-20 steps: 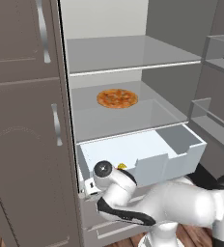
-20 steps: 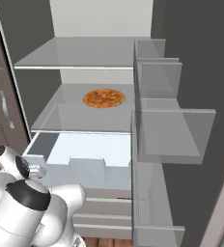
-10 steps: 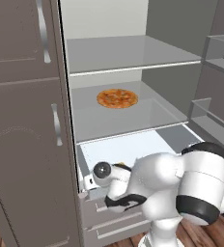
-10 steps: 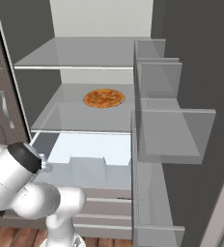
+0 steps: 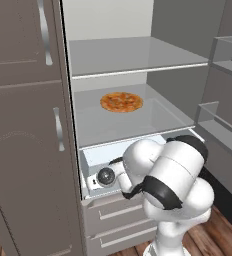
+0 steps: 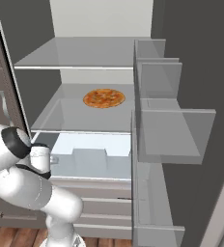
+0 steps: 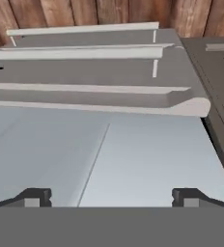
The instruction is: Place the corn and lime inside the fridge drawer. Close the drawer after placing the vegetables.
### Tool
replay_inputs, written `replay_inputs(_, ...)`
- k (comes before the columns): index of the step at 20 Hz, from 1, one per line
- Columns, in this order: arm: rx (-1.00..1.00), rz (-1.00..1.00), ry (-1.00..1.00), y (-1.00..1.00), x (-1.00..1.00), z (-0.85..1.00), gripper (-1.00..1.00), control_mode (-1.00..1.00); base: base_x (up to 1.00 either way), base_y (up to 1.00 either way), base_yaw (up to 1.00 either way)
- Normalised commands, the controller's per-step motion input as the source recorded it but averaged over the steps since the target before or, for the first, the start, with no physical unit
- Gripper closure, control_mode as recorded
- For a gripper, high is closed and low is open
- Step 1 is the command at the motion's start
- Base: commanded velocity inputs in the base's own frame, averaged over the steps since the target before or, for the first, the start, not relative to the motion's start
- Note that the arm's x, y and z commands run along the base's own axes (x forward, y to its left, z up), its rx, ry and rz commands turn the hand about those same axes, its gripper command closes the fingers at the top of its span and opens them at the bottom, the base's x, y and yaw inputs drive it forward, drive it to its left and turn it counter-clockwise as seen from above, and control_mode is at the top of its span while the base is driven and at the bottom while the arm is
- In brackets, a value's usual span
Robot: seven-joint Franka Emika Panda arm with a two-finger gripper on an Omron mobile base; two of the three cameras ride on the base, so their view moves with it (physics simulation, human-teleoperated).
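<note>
My gripper (image 7: 111, 195) stands wide open with nothing between its fingertips (image 7: 34, 197), which sit far apart at the bottom of the hand view. It hangs in front of the pale, smooth outer front wall of the fridge drawer (image 7: 133, 159), looking down past the drawer's rounded front lip toward two flat grey drawers (image 7: 85, 50) with bar handles and a wooden floor (image 7: 75, 13) beyond.

From the left base view, my hand (image 5: 107, 176) sits low at the drawer's (image 5: 105, 152) left front corner, with my white arm folded in front of the bin. From the right base view, my hand (image 6: 40, 158) is just at the drawer's (image 6: 92, 157) left edge, and the bin's notched front wall shows pulled out below the shelf.

I cannot see the corn or the lime in the parts of the drawer that show.

On the glass shelf (image 5: 138, 120) above the drawer lies a pizza (image 5: 121, 101). The fridge (image 6: 104, 29) stands open, its door bins (image 6: 169, 130) on the right.
</note>
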Motion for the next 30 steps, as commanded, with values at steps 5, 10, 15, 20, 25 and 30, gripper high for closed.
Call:
replay_inputs(5, -0.03, 0.00, -0.22, 0.00, 0.43, 0.00, -1.00, -1.00, 0.00, 0.00, 0.00)
replay_inputs(10, 0.00, -0.01, -0.19, 0.00, 0.27, 0.00, -1.00, -1.00, 0.00, 0.00, 0.00)
replay_inputs(15, 0.00, -0.03, -0.17, 0.00, 0.34, 0.00, -1.00, -1.00, 0.00, 0.00, 0.00)
replay_inputs(20, -0.01, -0.10, -0.17, 0.00, 0.46, 0.00, -1.00, -1.00, 0.00, 0.00, 0.00)
replay_inputs(25, -0.01, -0.15, -0.18, 0.03, 0.44, 0.12, -1.00, -1.00, 0.00, 0.00, 0.00)
replay_inputs(30, 0.00, -0.15, -0.14, 0.00, 0.37, 0.29, -1.00, -1.00, 0.00, 0.00, 0.00)
